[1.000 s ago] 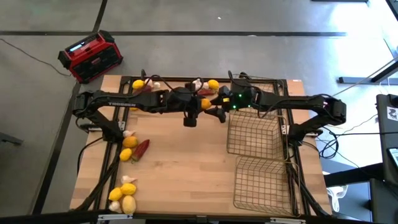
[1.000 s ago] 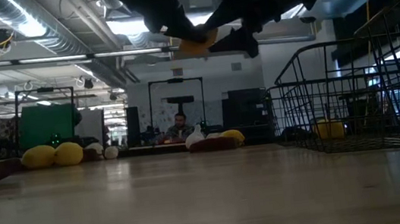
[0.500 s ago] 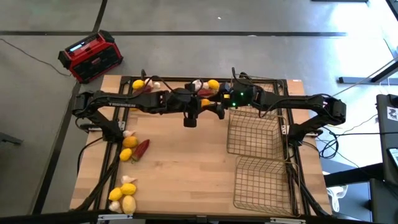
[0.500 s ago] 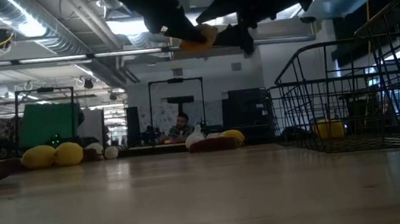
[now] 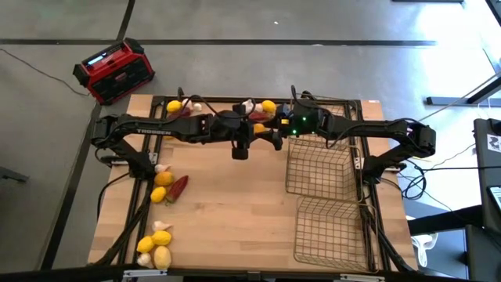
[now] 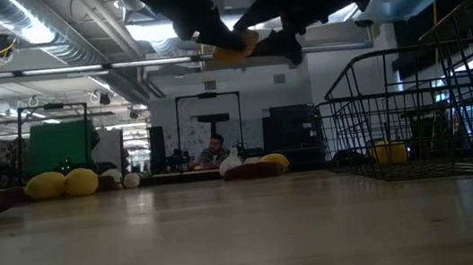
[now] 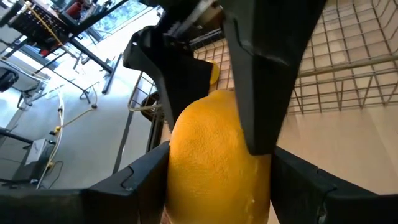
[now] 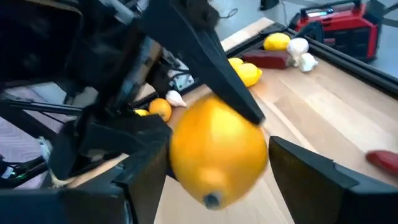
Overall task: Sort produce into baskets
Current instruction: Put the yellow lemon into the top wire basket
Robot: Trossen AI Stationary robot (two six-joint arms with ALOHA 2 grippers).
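A yellow-orange lemon is held in the air over the table's far middle; it also shows in the low view. My left gripper reaches in from the table's left and is shut on it. My right gripper reaches in from the right, open, with a finger on either side of the same lemon. Three wire baskets lie on the right: one under the right arm, one in the middle, one near. My left gripper pinches the lemon's two opposite sides between its two fingers. The fingers come slanting down from the table's left. The lemon is lifted well clear of the table. My right gripper's fingers stand close on either side of the lemon; I cannot tell whether they touch it.
Lemons, garlic and a chili lie at the left, the near left corner and along the far edge. A lemon lies in the far basket. A red radio stands on the floor beyond the table.
My right gripper has stayed close to the lemon, and its fingers stand on either side of it. My left gripper has kept the lemon still in the air.
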